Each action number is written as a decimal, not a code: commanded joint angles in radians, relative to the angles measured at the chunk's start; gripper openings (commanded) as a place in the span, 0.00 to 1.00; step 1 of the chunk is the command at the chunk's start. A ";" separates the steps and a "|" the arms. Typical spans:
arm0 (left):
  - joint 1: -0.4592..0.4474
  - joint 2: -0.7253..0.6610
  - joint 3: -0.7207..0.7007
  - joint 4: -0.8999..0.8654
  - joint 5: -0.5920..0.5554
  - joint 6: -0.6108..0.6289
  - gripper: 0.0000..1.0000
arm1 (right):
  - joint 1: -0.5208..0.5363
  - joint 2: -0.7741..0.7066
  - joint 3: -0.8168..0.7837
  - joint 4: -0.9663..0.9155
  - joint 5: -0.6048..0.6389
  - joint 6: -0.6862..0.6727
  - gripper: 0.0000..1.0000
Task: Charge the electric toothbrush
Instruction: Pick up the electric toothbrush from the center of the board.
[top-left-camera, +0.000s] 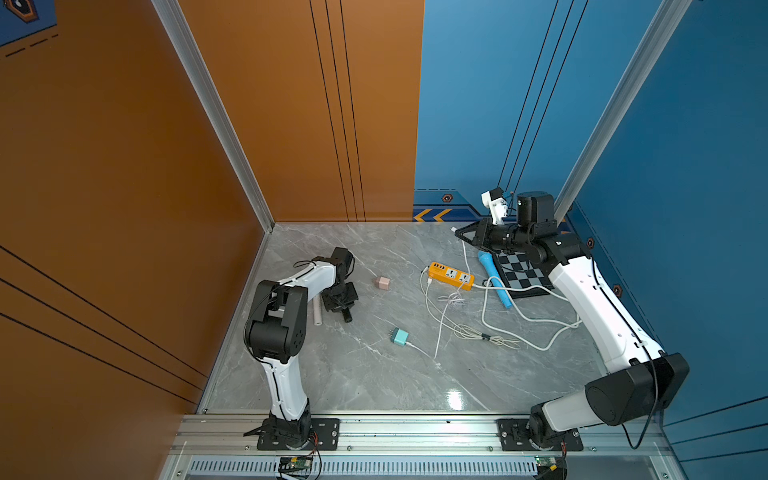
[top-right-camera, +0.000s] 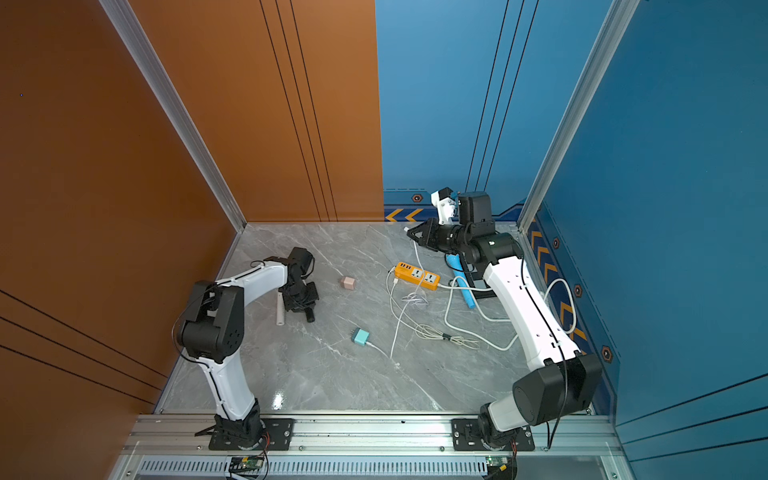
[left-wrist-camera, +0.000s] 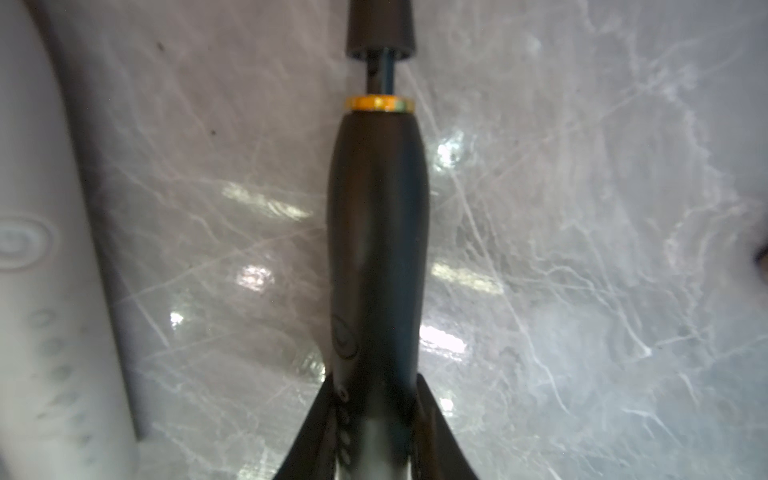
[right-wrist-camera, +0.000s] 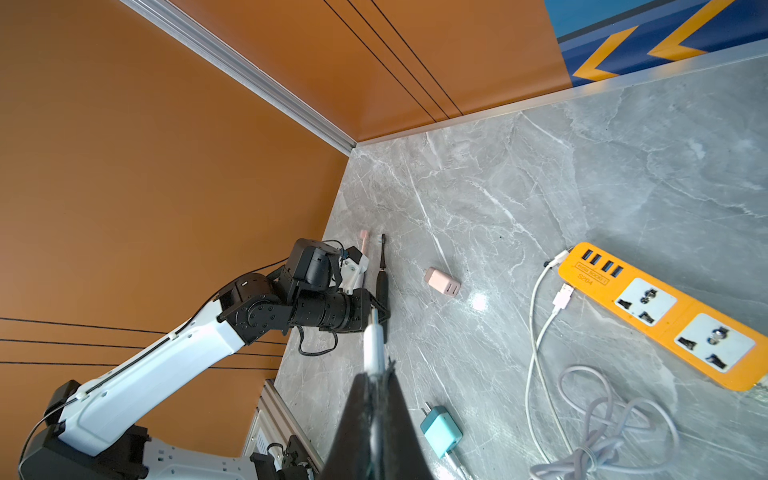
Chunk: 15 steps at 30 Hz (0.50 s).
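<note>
The black electric toothbrush (left-wrist-camera: 378, 228) is lying on the marble table (left-wrist-camera: 582, 208). The left gripper (left-wrist-camera: 375, 380) is straddling its handle, fingers narrow, though whether they are pinching it is unclear. The right gripper (right-wrist-camera: 376, 374) is clamping a white cable plug (right-wrist-camera: 372, 345).

toothbrushes (right-wrist-camera: 381, 286) (right-wrist-camera: 363, 239) (top-left-camera: 490, 270) 2 | plug adapters (top-left-camera: 382, 282) (top-left-camera: 400, 336) 2 | power strip (top-left-camera: 451, 275) 1 | checkered mat (top-left-camera: 525, 274) 1

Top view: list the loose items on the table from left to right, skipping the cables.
pale toothbrush → black toothbrush → pink adapter → teal adapter → orange power strip → blue handle-shaped object
</note>
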 joint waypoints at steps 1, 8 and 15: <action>0.004 -0.106 0.060 0.027 0.126 -0.043 0.08 | 0.022 -0.030 0.007 -0.013 0.046 0.012 0.05; -0.025 -0.181 0.282 0.135 0.271 -0.205 0.02 | 0.158 -0.034 0.019 0.048 0.218 -0.093 0.05; -0.059 -0.116 0.407 0.132 0.333 -0.440 0.00 | 0.436 -0.073 -0.118 0.163 0.650 -0.708 0.08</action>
